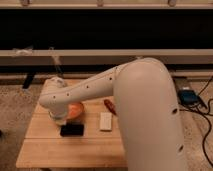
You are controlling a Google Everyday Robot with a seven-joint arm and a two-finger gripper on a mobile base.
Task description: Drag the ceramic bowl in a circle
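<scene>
Ceramic bowl (76, 111): you see only a slice of its glossy orange inside. It is over the left half of the table, about midway from front to back, and the arm covers its left and rear portions.
Claw (60, 118): it is low at the bowl's left edge, tucked under the rounded wrist. You cannot tell whether it is spread or pressed together, nor whether it has hold of the rim.
Arm (100, 87): white and bulky, it rises from the right foreground, reaches leftward across the table and bends down over the bowl.
Black object (72, 130): a flat dark rectangle lying just in front of the bowl; you cannot tell whether the two touch.
White block (106, 121): a pale flat piece to the right of the black object, apart from the bowl.
Red item (110, 106): a slim reddish thing behind the white block, right of the bowl, too small for you to name.
Table (60, 150): light wood.
Floor: speckled, with a blue device (187, 96) and dark cables (205, 112) to the right of the table.
</scene>
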